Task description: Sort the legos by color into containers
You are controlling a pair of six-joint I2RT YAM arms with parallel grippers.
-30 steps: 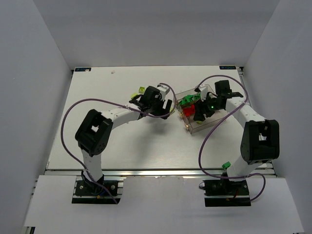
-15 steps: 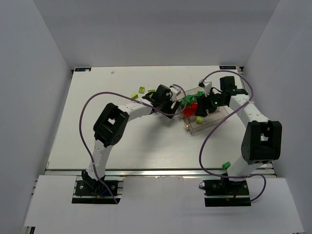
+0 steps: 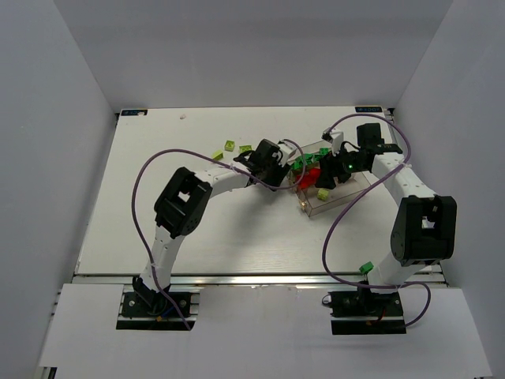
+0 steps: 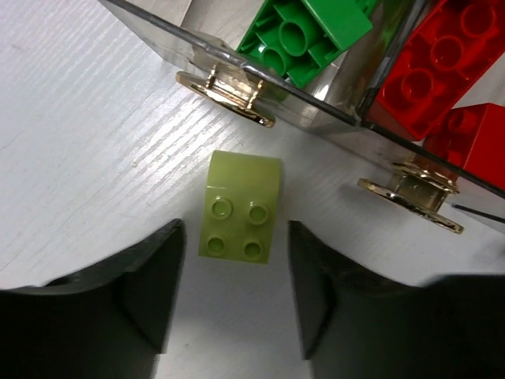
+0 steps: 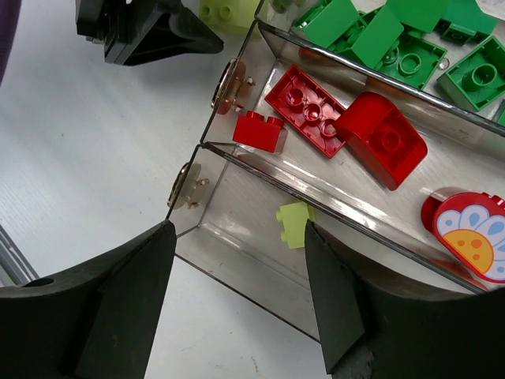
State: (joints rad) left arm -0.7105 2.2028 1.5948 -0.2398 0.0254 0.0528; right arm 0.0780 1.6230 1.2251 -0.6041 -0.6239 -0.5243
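A lime lego (image 4: 241, 207) lies studs-up on the table just outside the containers' end wall (image 4: 237, 71). My left gripper (image 4: 235, 237) is open around its near half, with a gap on each side. In the bins beyond lie green legos (image 4: 304, 35) and red legos (image 4: 442, 59). My right gripper (image 5: 241, 237) is open and empty above the nearest bin (image 5: 237, 260), which holds one lime lego (image 5: 293, 223). The middle bin holds red legos (image 5: 308, 99) and the far one green legos (image 5: 394, 39). From above, the left gripper (image 3: 276, 162) is at the containers' left end and the right gripper (image 3: 327, 178) is over them (image 3: 347, 193).
Three more lime legos (image 3: 230, 145) lie on the table left of the left gripper. A round red piece with a white flower (image 5: 469, 233) lies in the middle bin. Gold fittings (image 4: 233, 87) stick out from the tray's end wall. White walls enclose the table.
The left arm has reached right to the containers' left end, and its jaws have narrowed around the lime lego. The right gripper shifted slightly over the bins.
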